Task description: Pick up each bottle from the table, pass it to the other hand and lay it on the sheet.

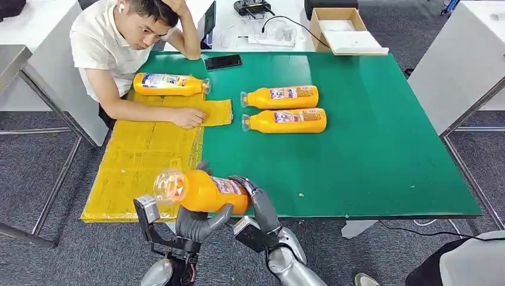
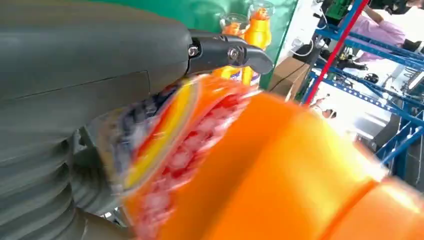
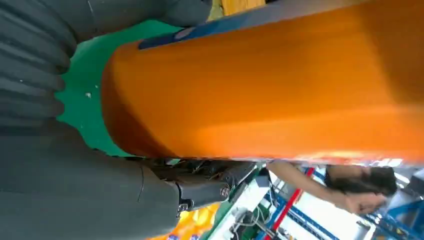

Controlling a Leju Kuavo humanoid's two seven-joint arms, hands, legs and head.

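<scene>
a slip is judged the main risk: the bottle (image 1: 205,190) is held in the air at the table's (image 1: 369,155) near edge, and if one hand is released before the other's hold is firm, the bottle could be dropped to the floor or rolled off the sheet (image 1: 143,161). the left hand's (image 1: 199,221) fingers (image 1: 217,215) are curled under the bottle's middle, closed on it. the right hand's (image 1: 257,205) fingers (image 1: 253,187) are wrapped over its base end, also closed on it, so the bottle is gripped by both, cap end toward the sheet. farther out, one bottle (image 1: 170,84) is already laid on the sheet beside a person's hand (image 1: 188,117), and two bottles (image 1: 283,108) are left on the green table.
</scene>
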